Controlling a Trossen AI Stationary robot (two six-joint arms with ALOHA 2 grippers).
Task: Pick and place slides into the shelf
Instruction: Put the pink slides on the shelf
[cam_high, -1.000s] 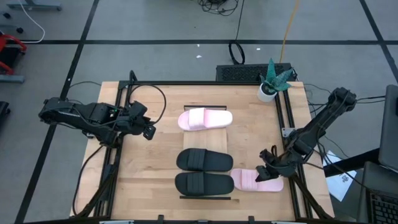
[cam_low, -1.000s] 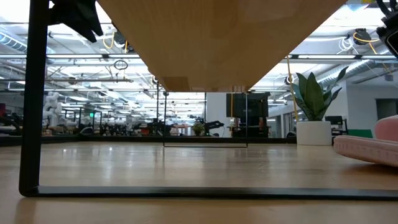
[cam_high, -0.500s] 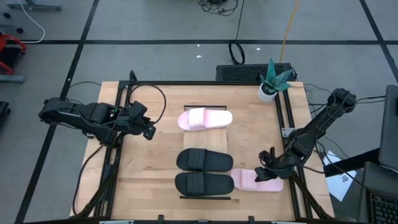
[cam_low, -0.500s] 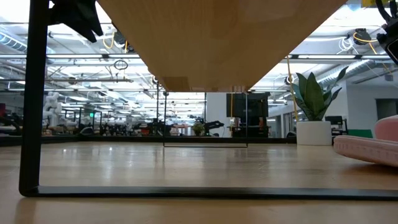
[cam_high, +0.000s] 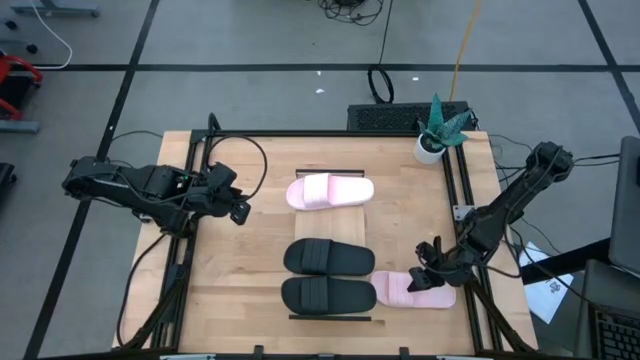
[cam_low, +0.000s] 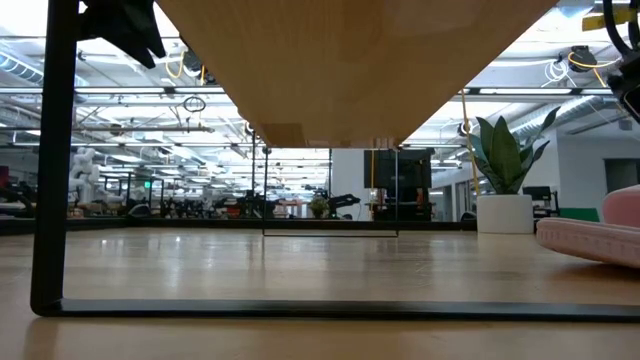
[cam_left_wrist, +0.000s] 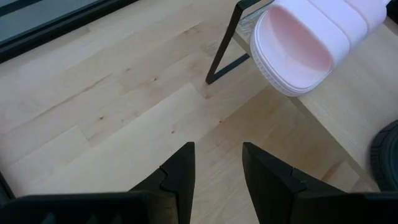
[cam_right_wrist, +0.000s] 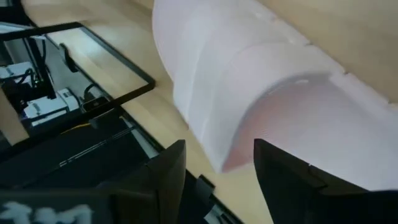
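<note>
The right gripper (cam_high: 432, 277) is right over the strap end of a pink slide (cam_high: 410, 290) on the bench (cam_high: 250, 270). Its fingers (cam_right_wrist: 165, 171) are apart, with the pink slide just ahead, between them. The left gripper (cam_high: 238, 210) waits with fingers apart, near the other pink slide (cam_high: 330, 191).

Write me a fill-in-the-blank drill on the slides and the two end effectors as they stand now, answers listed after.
1. The shelf holds ___ slides.
2. The pink slide off the shelf lies beside the ___ end effector.
3. The left end effector holds ___.
4. The slide farthest from the plant on the shelf is coloured ___.

Answers: three; right; nothing; black
</note>
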